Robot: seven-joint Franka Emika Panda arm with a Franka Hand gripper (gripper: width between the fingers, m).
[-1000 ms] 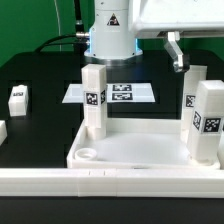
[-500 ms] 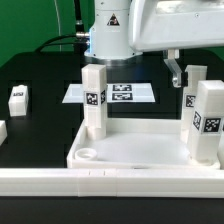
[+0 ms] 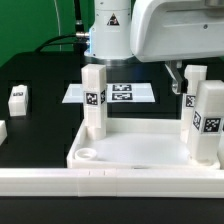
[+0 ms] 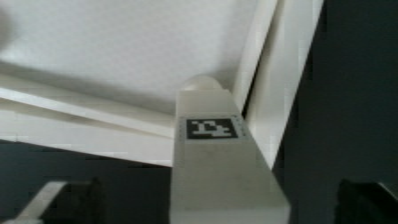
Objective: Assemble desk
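while the arm stands at the back of the table, its wrist reaches over to the exterior view's right and the gripper points straight down, jaws spread wide and gripping nothing. in the wrist view the two dark fingers flank the front leg with a gap on each side, the leg's tag facing the camera and the top spreading pale behind it. in the exterior view one finger hangs just beside the rear leg's upper end, not touching it. the rear leg stands upright at the top's far right corner. the front leg stands nearer the camera on the same side, and the left leg stands at the far left corner. two loose legs lie on the table at that view's left, and the marker board lies behind the top. the second finger is out of view past the right edge, the gripper's body runs off the upper edge, and the front leg and one loose leg are cut by the side edges. the wrist view is blurred: the fingers run off its edge, and where the leg meets the top is hard to make out.
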